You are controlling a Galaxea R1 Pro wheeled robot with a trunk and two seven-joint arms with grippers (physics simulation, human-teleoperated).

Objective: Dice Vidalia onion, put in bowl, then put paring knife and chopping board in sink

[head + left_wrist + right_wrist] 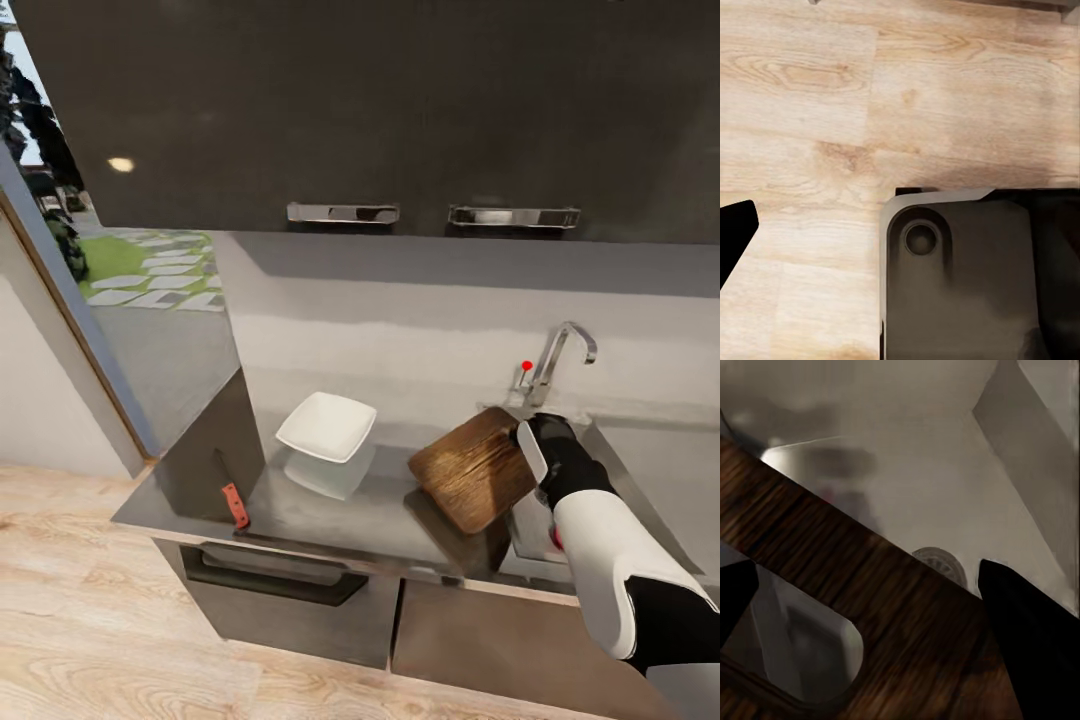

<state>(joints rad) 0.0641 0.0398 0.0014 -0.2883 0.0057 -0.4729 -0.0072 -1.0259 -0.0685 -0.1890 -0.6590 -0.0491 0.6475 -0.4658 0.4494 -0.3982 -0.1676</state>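
Note:
My right gripper is shut on the edge of the chopping board, a dark brown wooden slab held tilted above the countertop at the sink's left rim. In the right wrist view the board crosses between my fingers, with the grey sink basin and its drain beyond. The paring knife lies near the counter's front left edge, red handle forward. The white square bowl stands left of the board. The onion is in the sink, partly hidden by my right arm. My left gripper hangs open over the floor.
The chrome tap with its red knob rises behind the sink. Dark wall cabinets hang above. A window is at the left. Below my left gripper are the wooden floor and my dark base.

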